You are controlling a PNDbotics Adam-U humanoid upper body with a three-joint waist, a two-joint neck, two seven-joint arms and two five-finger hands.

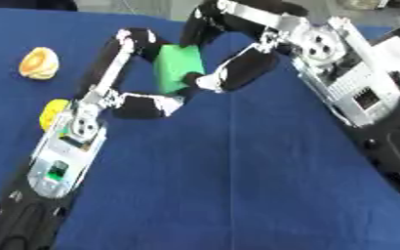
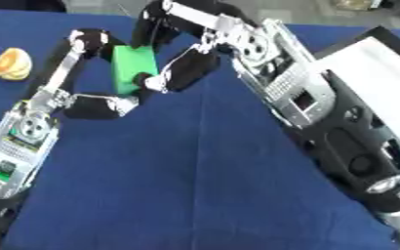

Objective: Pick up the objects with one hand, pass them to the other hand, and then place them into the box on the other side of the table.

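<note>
Midway over the blue table [image 1: 237, 185], the left hand [image 1: 131, 73] and right hand [image 1: 237, 68] both curled round the green block [image 1: 179, 68], which could drop if one let go early, well short of the box [image 2: 383, 83].

Worktop [image 1: 237, 185] covered in blue cloth, lying askew in view. Pale grey floor [image 1: 152, 7] shows beyond far edge. Dark shape at far left corner, unidentifiable. Lighting even, no hard shadows.
</note>
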